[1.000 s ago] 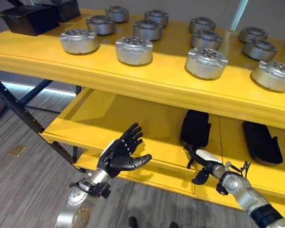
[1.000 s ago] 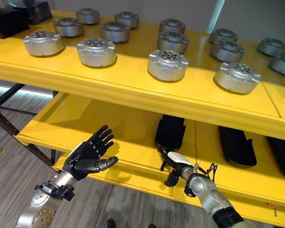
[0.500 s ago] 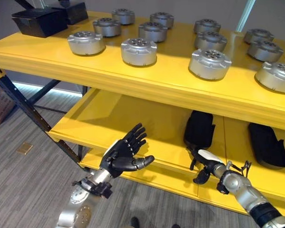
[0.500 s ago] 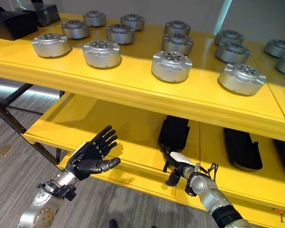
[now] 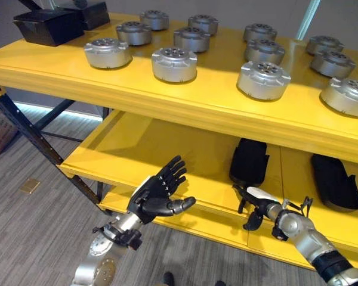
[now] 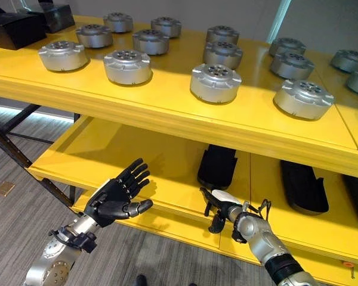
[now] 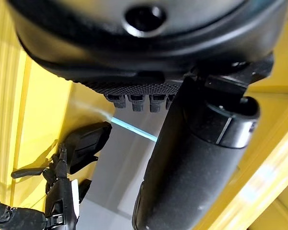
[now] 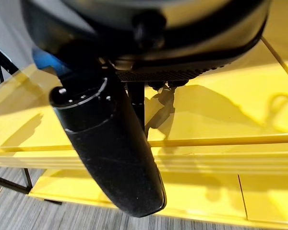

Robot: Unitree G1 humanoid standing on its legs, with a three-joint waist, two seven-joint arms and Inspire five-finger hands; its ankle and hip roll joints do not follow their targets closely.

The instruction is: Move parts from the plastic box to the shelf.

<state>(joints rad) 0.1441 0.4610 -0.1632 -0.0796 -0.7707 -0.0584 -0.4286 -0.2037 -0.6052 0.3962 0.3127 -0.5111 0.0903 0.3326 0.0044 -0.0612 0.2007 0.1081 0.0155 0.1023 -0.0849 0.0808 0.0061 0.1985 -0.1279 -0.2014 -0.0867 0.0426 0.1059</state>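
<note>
Where the left eye view looks down: yellow shelf [image 5: 167,98] with three tiers. Upper tier carrying round silver metal parts [image 5: 174,64] in rows, all upright, spaced apart; black boxes [image 5: 45,25] at far left corner. Middle tier holding flat black pads [image 5: 249,161], one near middle, another further right. Left robot hand [image 5: 158,193] hovering in front of middle tier edge, palm facing inward, fingers spread and straight, thumb out to the side, holding nothing. Right robot hand [image 5: 253,202] just at middle tier front edge, near the middle pad, fingers open and extended, white cover on back of hand, nothing in it. Grey carpet floor [image 5: 30,226] below, dark frame leg [image 5: 36,140] at left.

Right eye view: same layout. Left robot hand [image 6: 116,193] flat and splayed, empty. Right robot hand [image 6: 219,208] relaxed, clear of the pad [image 6: 217,165] behind it. Parts [image 6: 216,82] all on upper tier, none in either hand.

Left wrist view: dark bulk of hand close up, thumb [image 7: 192,167] sticking out, fingertips [image 7: 134,100] in a row, extended. Yellow shelf surface past them; other robot hand and a black pad [image 7: 86,141] beyond.

Right wrist view: thumb [image 8: 110,148] extended across the frame, finger stubs [image 8: 165,93] beyond, gripping nothing. Yellow middle tier [image 8: 221,120] beneath, front edge running across, grey floor at bottom.
</note>
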